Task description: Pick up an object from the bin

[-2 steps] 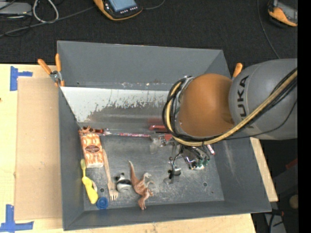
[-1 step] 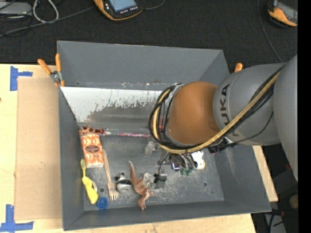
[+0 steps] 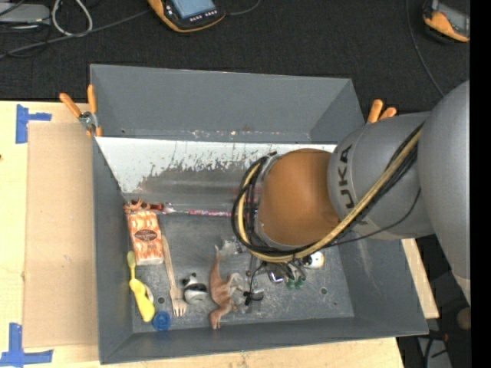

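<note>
Gripper (image 3: 255,280) sits low in the bin (image 3: 222,106), near the front-centre of the floor, under the orange wrist cover (image 3: 295,198). Grip state: can't tell, since the cover and cables hide the tips, and nothing can be seen clamped there.

Nearest thing is a brown toy animal (image 3: 219,291), just beside the gripper on the view's left. Touching or just apart, can't say. Its long axis runs approx. from the bin's back toward the front wall, slightly slanted, w/ the lower end close to that wall.

My read: the pick hinges on a small shift to view-left, closing across that axis, i.e. left-right in view.

Room: to the gripper's right the floor is mostly bare, save a white round piece (image 3: 314,261) and a green bit (image 3: 296,282) close by. Beyond the toy, a small black-and-white thing (image 3: 193,290) and a pale fork (image 3: 177,297) lie near — they could get nudged. Front wall is near, the back is open. Printed packet (image 3: 146,236), yellow item (image 3: 140,294) and blue cap (image 3: 161,322) lie well apart, along the left wall.
</note>
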Controlling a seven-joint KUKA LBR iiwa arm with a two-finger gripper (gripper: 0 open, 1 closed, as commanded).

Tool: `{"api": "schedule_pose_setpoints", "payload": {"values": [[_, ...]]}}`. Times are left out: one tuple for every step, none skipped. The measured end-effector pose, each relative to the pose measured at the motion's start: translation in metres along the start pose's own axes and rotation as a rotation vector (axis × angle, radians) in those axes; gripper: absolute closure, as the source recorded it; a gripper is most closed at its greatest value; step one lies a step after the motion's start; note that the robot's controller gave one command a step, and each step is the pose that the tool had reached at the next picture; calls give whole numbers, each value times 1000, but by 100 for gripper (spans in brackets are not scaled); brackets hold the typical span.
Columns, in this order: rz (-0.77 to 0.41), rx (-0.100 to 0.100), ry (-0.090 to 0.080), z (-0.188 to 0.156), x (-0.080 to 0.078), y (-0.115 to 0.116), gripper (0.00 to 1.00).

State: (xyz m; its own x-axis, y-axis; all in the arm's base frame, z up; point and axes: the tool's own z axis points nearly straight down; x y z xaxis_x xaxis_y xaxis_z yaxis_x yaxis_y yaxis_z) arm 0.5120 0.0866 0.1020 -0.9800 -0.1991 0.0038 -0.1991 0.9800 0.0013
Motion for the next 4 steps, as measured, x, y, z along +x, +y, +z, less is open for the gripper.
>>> {"api": "schedule_pose_setpoints", "payload": {"values": [[97,1,-1,19,10,27,0],[-54,0,0,32,25,22,100],[-54,0,0,32,25,22,100],[-56,0,9,-32,26,33,100]]}}
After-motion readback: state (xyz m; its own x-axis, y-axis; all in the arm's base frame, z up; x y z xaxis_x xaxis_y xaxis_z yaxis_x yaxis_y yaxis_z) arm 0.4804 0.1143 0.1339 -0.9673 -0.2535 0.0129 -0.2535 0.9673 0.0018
